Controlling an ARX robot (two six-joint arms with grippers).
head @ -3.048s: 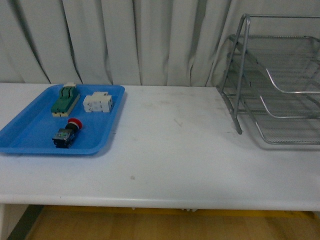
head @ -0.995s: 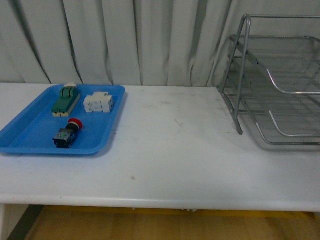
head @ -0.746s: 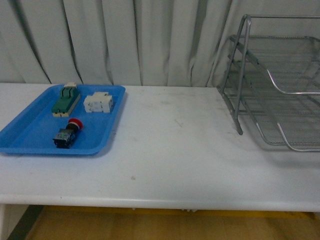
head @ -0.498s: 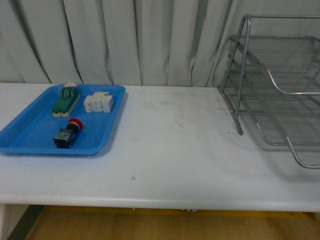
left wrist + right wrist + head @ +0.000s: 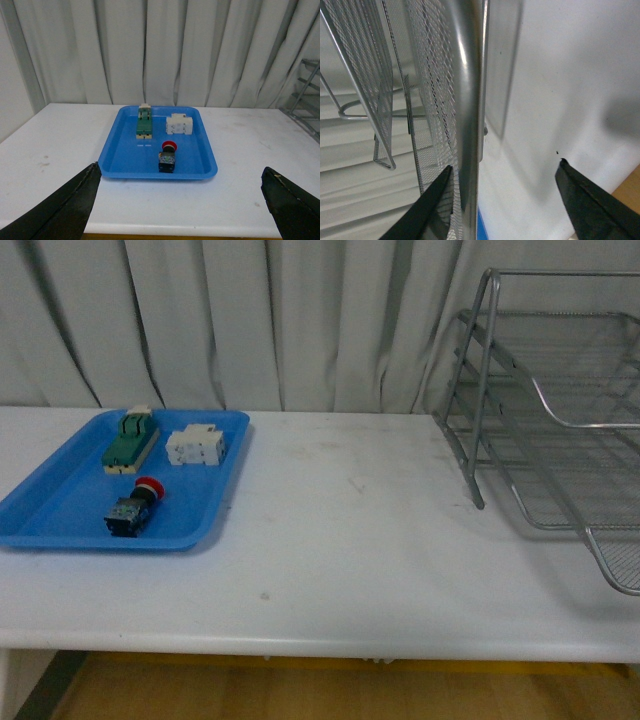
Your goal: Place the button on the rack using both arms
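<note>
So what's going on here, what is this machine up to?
A two-armed robot is meant to put the red-capped button on the wire rack. The button lies in the blue tray, untouched, with the left hand open and hovering short of it. The right hand is open over at the rack, one frame tube showing between its fingers.

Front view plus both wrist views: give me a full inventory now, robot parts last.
table: one, white, across the front view.
curtain: pale grey, behind the table.
blue tray: one, blue, left on the table.
button: one, red cap on black-blue body, front of the tray.
green switch block: one, green, back left of the tray.
white component: one, white, back of the tray.
rack: one, silver mesh, right on the table, middle tier jutting forward.
left gripper: one, black, open, facing the tray.
right gripper: one, black, open, rack tube between its fingers.
</note>
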